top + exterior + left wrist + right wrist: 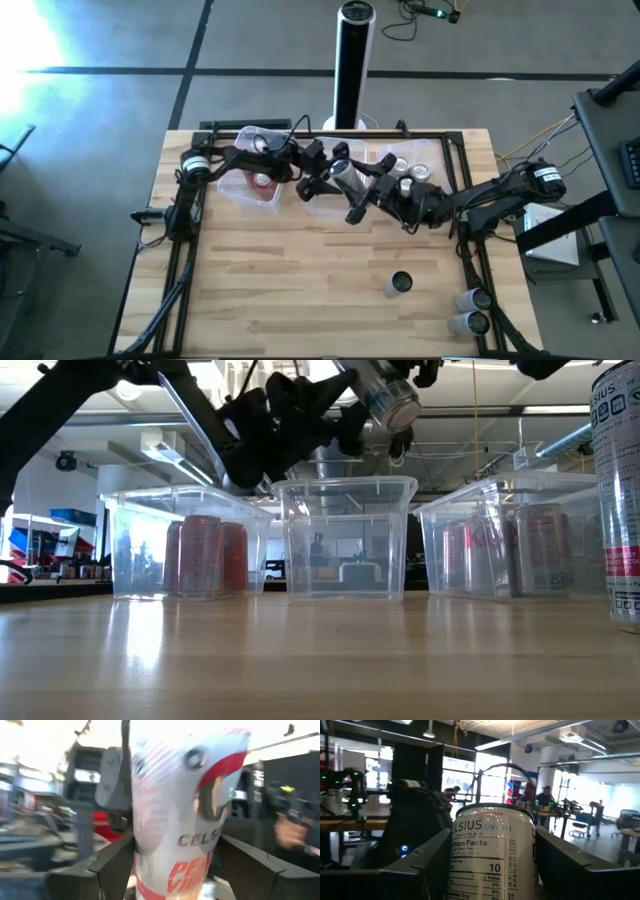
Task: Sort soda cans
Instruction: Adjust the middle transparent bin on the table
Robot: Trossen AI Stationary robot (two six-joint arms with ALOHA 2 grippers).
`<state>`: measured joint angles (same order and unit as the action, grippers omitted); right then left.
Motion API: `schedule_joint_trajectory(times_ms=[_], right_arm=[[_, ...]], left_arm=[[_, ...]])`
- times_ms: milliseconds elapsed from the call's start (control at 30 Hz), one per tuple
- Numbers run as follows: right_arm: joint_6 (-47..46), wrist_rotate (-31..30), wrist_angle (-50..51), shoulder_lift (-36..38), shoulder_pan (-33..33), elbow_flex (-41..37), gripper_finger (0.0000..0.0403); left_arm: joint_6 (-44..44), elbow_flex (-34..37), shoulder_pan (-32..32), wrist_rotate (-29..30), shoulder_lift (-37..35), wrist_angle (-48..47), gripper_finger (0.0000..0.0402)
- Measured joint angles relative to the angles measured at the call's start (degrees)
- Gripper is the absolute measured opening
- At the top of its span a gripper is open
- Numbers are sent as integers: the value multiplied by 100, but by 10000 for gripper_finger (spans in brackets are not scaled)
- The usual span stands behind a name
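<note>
Three clear plastic tubs [345, 540] in a row on the wooden table [300, 280], black-and-white tower [353, 65] behind.

Both arms reach inward over the table's far half, meeting near its centre. The left gripper [322, 178] is raised above the table, fingers [112, 865] clamped on a silver can [347, 177]. The right gripper [385, 200] likewise grips that can, fingers [425, 862] on either side.
</note>
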<state>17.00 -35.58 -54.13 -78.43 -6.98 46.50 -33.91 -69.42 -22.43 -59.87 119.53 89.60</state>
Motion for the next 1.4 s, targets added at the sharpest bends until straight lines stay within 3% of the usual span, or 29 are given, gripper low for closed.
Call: schedule_joint_trajectory(times_ms=[100, 200, 700, 900, 1200, 1400], right_arm=[[-111, -130, 51, -4, 26, -7, 236], [-263, -167, 179, -27, 50, -9, 238], [-393, -182, 225, 0, 26, 1, 235], [-414, -176, 313, -7, 26, -9, 238], [-378, -208, 465, -24, 48, -20, 235], [-395, -308, 454, -22, 61, -24, 237]], left_arm=[[403, 270, 0, 603, -66, 52, 263], [658, 322, 69, 737, -61, 50, 263], [-225, -653, 116, -537, -20, -630, 264], [-315, -436, 118, -438, -20, -542, 272], [-472, -516, 159, -322, -20, -665, 345], [-385, -510, 162, 3, -9, -798, 344]])
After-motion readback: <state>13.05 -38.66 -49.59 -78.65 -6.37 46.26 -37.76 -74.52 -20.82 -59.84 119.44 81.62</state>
